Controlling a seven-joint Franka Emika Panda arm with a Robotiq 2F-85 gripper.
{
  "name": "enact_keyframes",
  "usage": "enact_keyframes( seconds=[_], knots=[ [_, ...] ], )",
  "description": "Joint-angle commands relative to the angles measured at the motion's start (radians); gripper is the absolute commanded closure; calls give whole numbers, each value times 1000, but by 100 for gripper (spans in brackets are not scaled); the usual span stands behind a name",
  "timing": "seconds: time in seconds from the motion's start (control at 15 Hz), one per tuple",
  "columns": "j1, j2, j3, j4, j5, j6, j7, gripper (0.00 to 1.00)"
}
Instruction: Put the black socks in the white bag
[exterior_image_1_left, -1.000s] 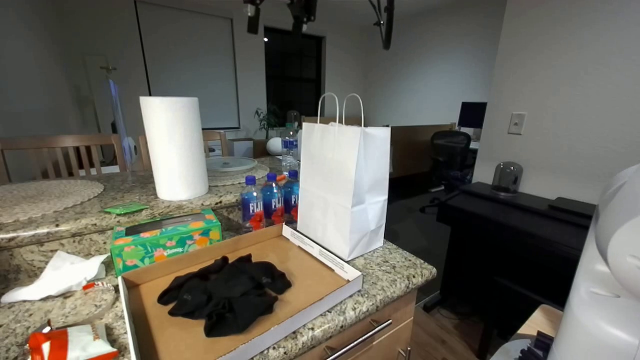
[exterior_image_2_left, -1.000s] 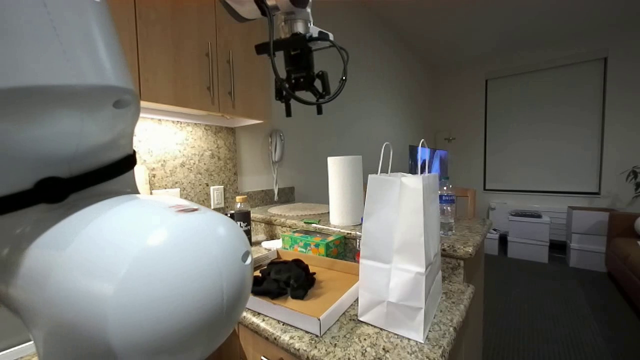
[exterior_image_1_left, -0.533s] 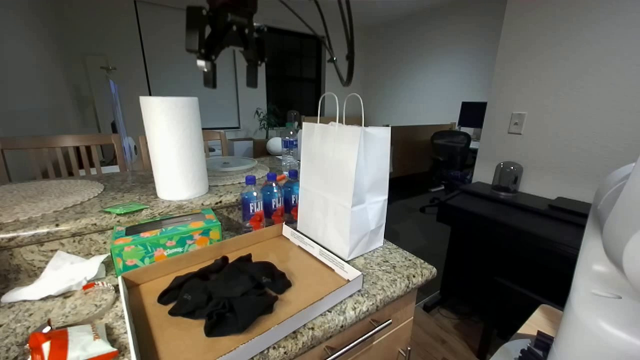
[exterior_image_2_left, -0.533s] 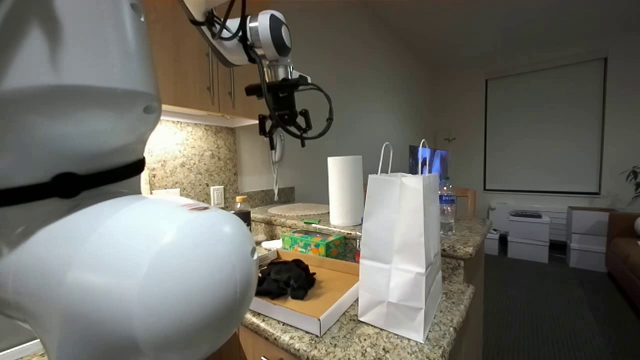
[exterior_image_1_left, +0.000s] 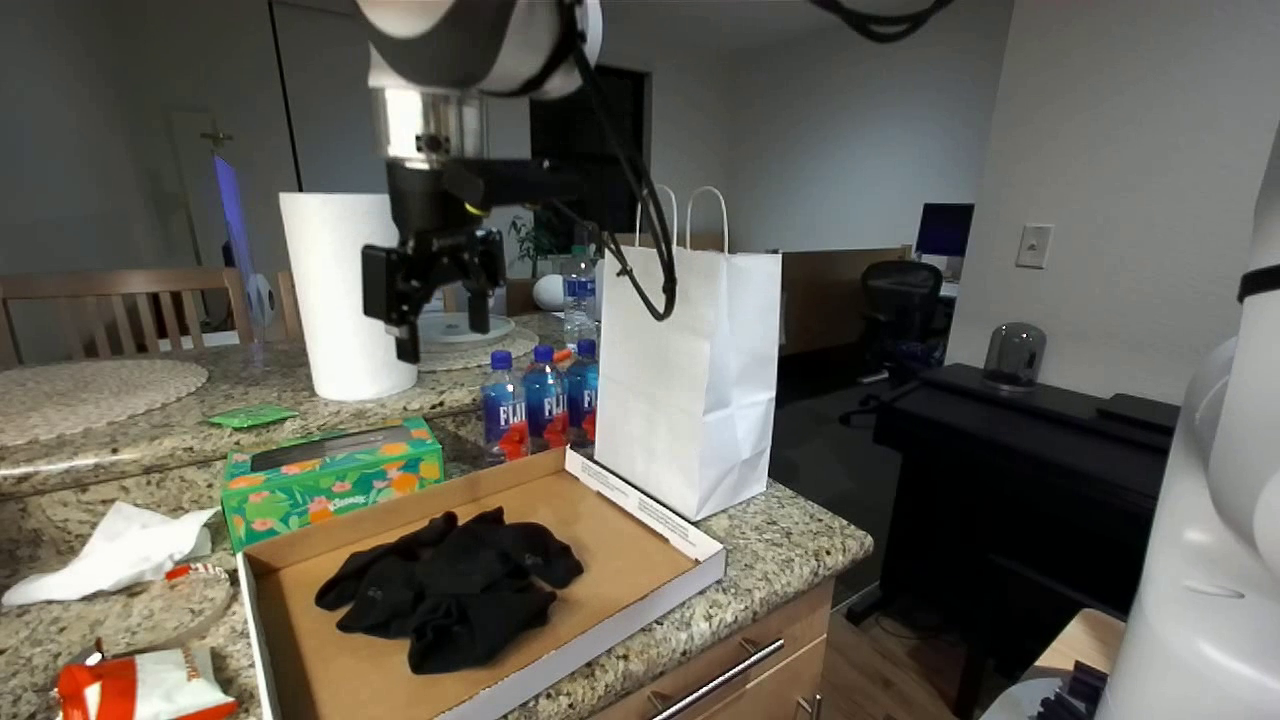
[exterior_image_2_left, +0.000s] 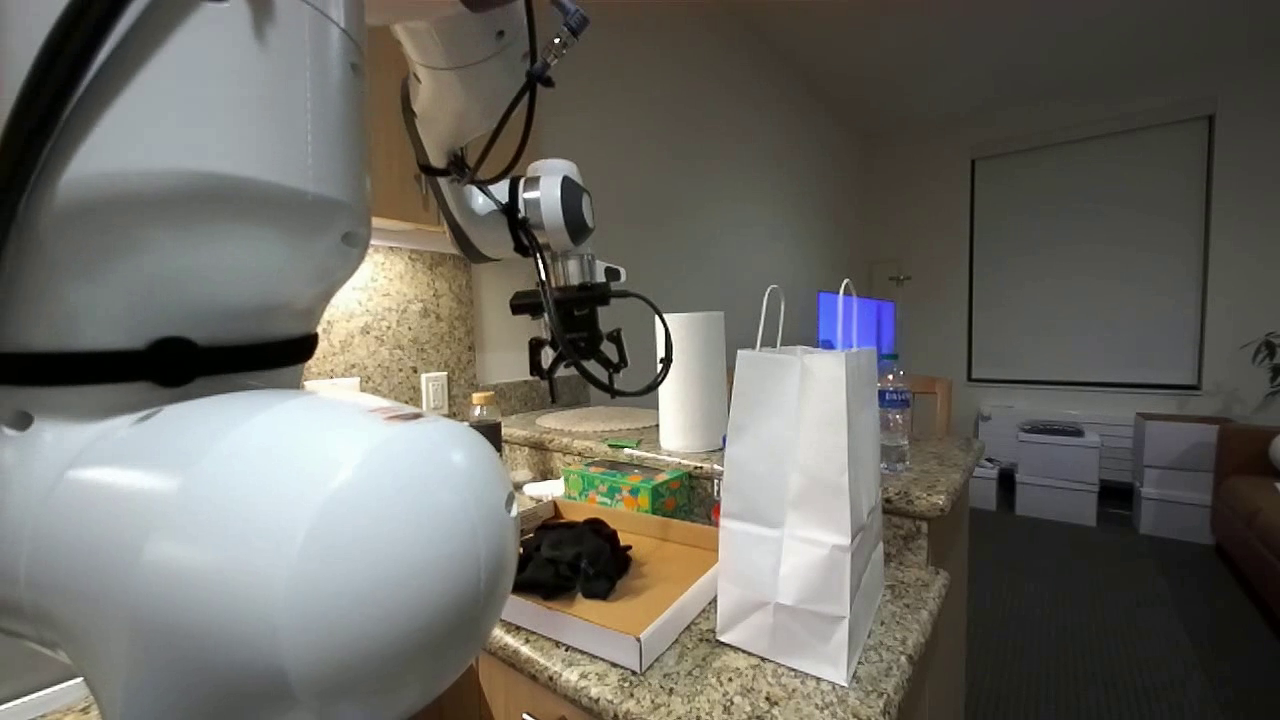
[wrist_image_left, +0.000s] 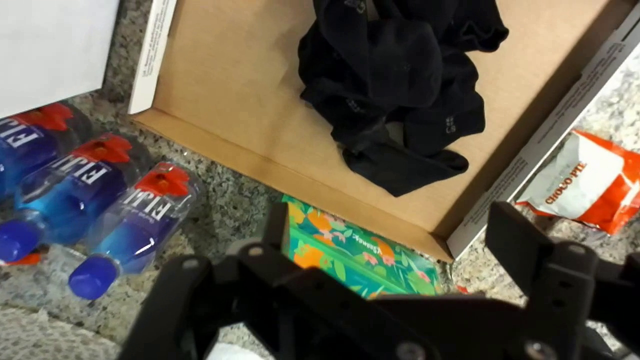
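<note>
Hanging, jaws wide apart, is the hand. Black socks lie in a box, upper middle of the wrist view; the white bag shows body and handles in both exterior views.

Kitchen (wall cabinet, speckled counter)

black socks: rumpled heap in cardboard tray | white bag: upright, just beside

The white bag hides its inside; wrist view's top edge crops the black socks
</note>
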Motion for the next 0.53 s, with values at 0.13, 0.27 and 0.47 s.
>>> enact_keyframes(
  seconds=[0.13, 0.27, 0.47],
  knots=[
    [18, 100, -21, -88, -16, 146, 9, 0],
    [26, 143, -27, -109, -29, 180, 23, 0],
    [39, 200, -38, -137, -33, 227, 17, 0]
  ],
)
